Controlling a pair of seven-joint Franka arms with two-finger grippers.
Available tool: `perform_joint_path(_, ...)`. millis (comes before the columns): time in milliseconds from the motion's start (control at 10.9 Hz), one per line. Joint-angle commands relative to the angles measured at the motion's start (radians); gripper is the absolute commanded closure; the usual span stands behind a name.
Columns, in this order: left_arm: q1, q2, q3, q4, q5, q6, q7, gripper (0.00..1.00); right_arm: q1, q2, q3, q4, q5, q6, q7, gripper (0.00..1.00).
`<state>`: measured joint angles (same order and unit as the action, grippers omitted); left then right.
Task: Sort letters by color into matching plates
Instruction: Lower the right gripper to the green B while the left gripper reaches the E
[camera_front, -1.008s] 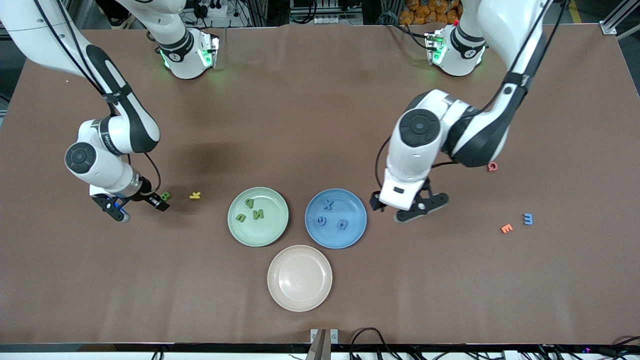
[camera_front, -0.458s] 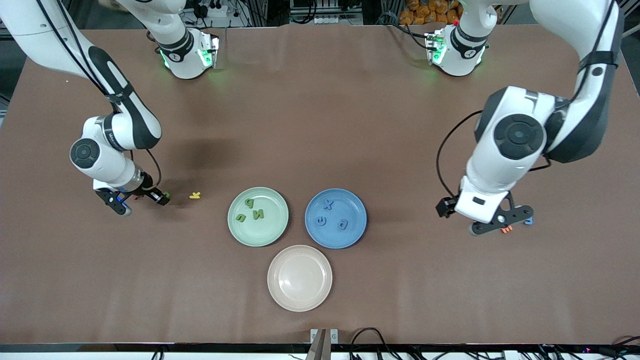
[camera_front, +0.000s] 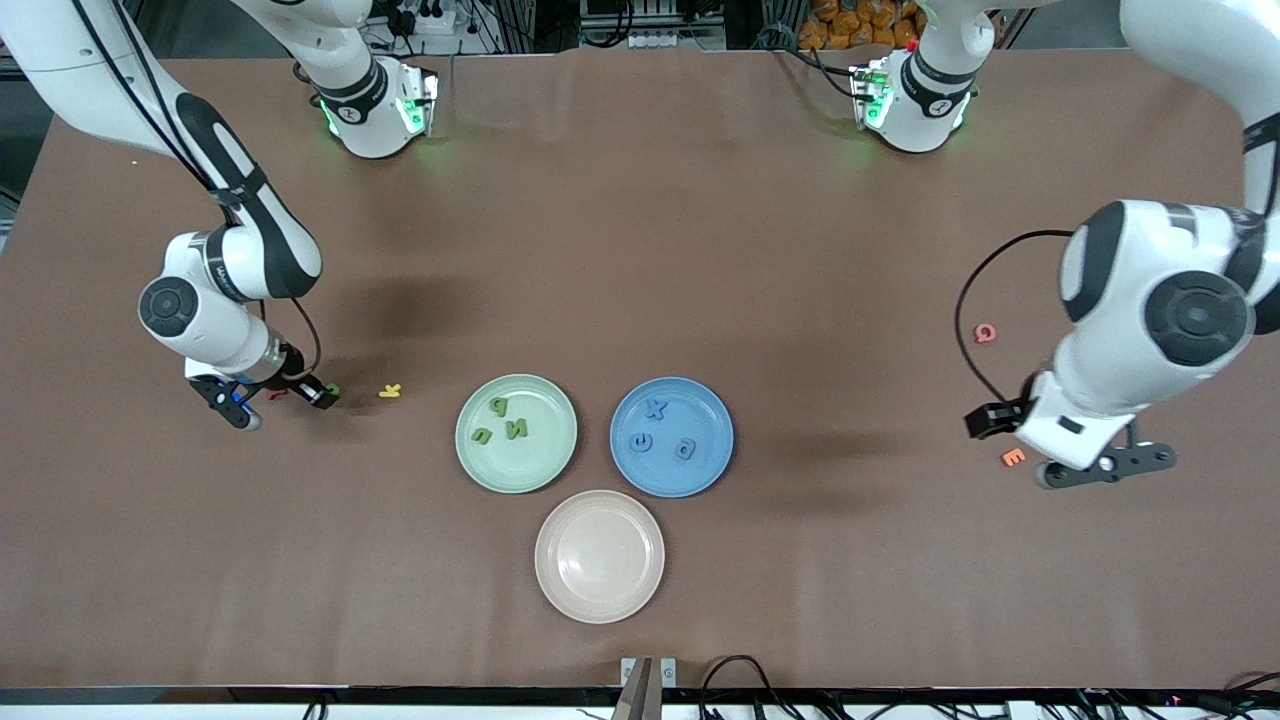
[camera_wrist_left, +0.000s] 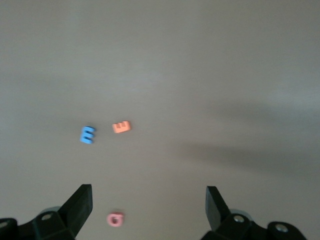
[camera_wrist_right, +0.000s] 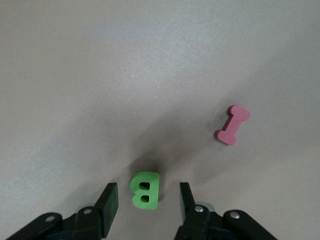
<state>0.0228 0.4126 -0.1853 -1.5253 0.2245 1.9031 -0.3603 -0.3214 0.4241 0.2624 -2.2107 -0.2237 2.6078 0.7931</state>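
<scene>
Left gripper (camera_front: 1103, 470) now not yet at blue E (camera_wrist_left: 87, 134), right gripper (camera_wrist_right: 146, 200) astride green B (camera_wrist_right: 145, 189)

The only readable signs are the toy letters themselves. The green letter (camera_wrist_right: 145, 189) reads B; the pink one (camera_wrist_right: 232, 124) beside it reads I. A blue letter (camera_wrist_left: 88, 134) and an orange letter (camera_wrist_left: 121, 127) each read E. On the blue plate (camera_front: 712, 465) an X (camera_front: 656, 407) shows; on the green plate (camera_front: 478, 469) an N (camera_front: 516, 429). The rest cannot be read surely.
</scene>
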Motion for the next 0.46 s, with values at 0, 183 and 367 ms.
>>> perform_joint_path(0,0.037,-0.017,0.081,-0.053,-0.048,-0.004,0.209,0.0,-0.004,-0.015,0.0,-0.023,-0.003,0.012,-0.009,0.45)
perform_joint_path(183,0.087,0.03,0.084,-0.05,-0.048,0.008,0.224,0.0,-0.004,-0.007,0.0,-0.023,-0.003,0.018,-0.008,0.47)
perform_joint_path(367,0.117,0.08,0.086,-0.05,-0.042,0.022,0.309,0.0,-0.005,0.002,0.0,-0.023,-0.005,0.031,-0.009,0.47)
